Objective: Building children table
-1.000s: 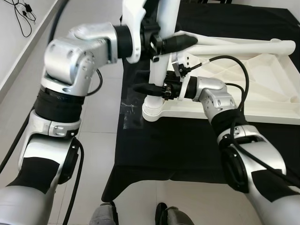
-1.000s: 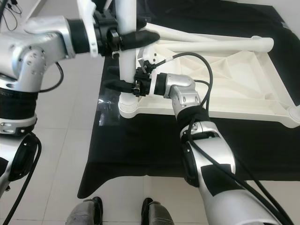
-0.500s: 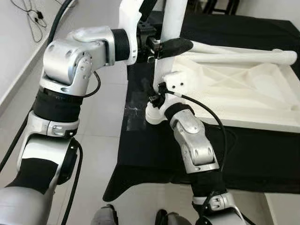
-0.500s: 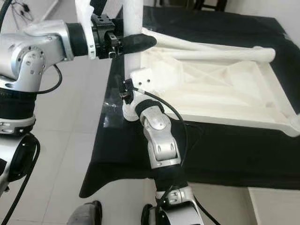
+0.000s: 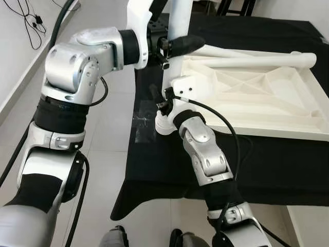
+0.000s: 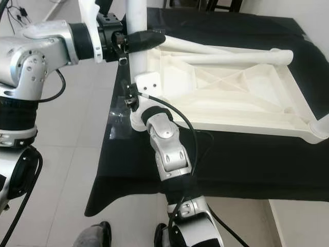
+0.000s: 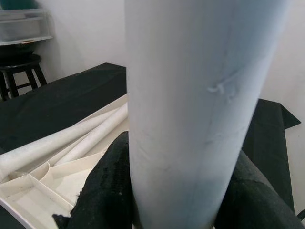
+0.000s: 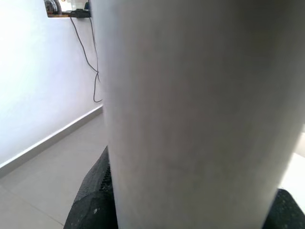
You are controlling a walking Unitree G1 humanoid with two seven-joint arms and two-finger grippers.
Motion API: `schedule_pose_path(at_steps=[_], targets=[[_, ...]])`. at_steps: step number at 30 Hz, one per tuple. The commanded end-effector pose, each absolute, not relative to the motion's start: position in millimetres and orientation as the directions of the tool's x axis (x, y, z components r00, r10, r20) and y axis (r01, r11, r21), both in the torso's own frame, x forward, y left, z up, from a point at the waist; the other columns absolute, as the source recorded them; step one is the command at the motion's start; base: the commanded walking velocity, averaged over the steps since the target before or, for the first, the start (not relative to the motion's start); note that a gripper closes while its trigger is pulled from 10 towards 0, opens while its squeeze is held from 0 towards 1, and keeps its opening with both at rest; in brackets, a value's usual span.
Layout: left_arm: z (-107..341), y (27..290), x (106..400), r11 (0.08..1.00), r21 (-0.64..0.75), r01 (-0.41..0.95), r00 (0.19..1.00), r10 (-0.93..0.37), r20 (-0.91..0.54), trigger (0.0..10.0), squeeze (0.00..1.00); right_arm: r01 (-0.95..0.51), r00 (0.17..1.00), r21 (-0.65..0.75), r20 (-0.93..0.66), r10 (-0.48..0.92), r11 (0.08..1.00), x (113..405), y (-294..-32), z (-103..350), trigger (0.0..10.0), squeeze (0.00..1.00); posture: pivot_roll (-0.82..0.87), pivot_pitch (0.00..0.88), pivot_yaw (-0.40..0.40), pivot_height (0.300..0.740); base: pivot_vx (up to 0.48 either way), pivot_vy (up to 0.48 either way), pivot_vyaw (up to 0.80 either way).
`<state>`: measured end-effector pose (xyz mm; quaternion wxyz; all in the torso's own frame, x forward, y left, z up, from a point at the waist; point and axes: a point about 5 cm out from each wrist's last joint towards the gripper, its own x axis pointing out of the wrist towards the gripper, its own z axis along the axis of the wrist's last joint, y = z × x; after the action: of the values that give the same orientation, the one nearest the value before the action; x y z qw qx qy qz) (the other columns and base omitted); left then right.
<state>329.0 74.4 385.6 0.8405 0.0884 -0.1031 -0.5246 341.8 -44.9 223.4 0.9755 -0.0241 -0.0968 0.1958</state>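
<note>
A white plastic children's table (image 5: 257, 98) lies upside down on a black cloth. One white table leg (image 5: 180, 15) stands upright in the socket at its near left corner. My left gripper (image 5: 176, 46) is shut on this leg high up, its black fingers (image 7: 109, 191) on both sides of the tube. My right gripper (image 5: 163, 101) is shut on the same leg (image 8: 190, 119) low down, just above the socket, with the forearm rising from the near edge. Two more white legs (image 5: 252, 59) lie along the table's far side.
The black cloth (image 5: 169, 170) covers a low platform whose left edge drops to the tiled floor (image 5: 113, 128). Cables (image 5: 25, 15) hang by the wall at far left. A dark stool (image 5: 236, 5) stands behind the platform.
My right arm has swung from the leg's right side to the near side, its gripper turning round the leg's base. The left gripper has kept its hold. The camera shifted slightly.
</note>
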Motion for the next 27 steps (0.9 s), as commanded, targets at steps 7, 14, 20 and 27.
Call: schedule_pose_path(at_steps=[7,14,20,27], targets=[[380.3,73.1,326.9,0.366,0.271,0.890,0.371,-0.928,0.034,0.0,0.00,-0.646,0.758,0.034,0.147,0.635,0.763,338.6,-21.0,204.1,10.0,1.00,0.15,0.211,-0.059,0.740,0.000,0.000,0.00],[380.3,83.1,325.6,0.362,0.275,0.890,0.368,-0.929,0.033,0.0,0.00,-0.900,0.417,-0.057,0.174,0.892,0.432,364.5,-70.8,243.8,10.0,0.00,0.16,0.211,-0.058,0.740,0.000,0.000,0.00],[380.6,87.8,325.3,0.361,0.277,0.890,0.367,-0.930,0.031,0.0,0.00,-0.943,0.304,-0.099,0.125,0.944,0.317,371.8,-81.5,257.5,10.0,0.00,0.17,0.213,-0.057,0.740,0.000,0.000,0.00],[381.1,88.9,324.7,0.359,0.278,0.891,0.366,-0.930,0.030,0.0,0.00,-0.973,0.195,-0.108,0.079,0.978,0.203,372.5,-82.0,260.4,0.0,0.00,0.18,0.220,-0.054,0.740,0.000,0.000,0.00]])
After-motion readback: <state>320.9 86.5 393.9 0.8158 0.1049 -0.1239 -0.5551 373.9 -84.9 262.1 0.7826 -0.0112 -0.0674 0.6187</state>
